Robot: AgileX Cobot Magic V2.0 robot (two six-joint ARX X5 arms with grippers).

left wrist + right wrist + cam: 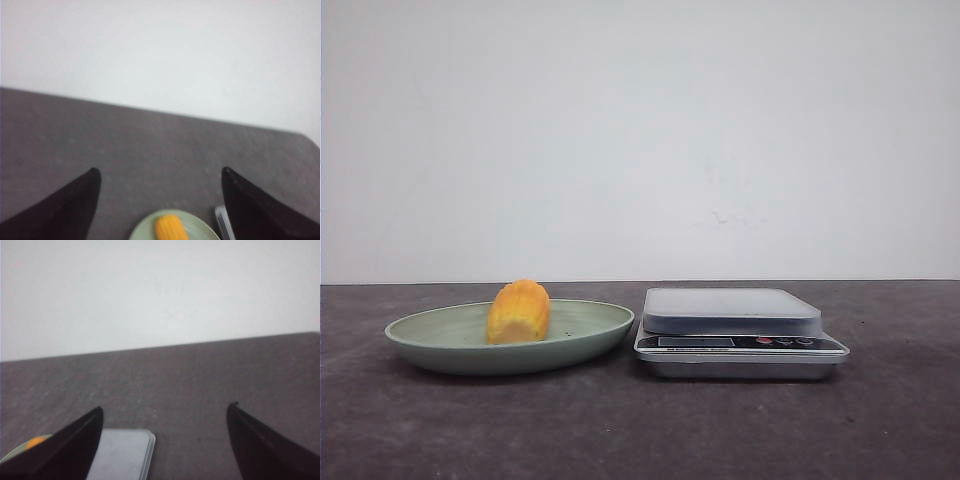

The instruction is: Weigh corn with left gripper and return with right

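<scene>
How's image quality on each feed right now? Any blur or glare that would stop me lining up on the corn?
Front view: sharp, even light, no glare; the corn shows clearly on the plate beside the scale. Left wrist view: soft and blurred, corn cut off at the frame edge between the open left pincer. Right wrist view: also soft, right pincer open.

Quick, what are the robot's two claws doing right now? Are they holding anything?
Left gripper: open, holding nothing; the corn lies on the plate.
Right gripper: open, holding nothing, high up and short of the scale.
</scene>
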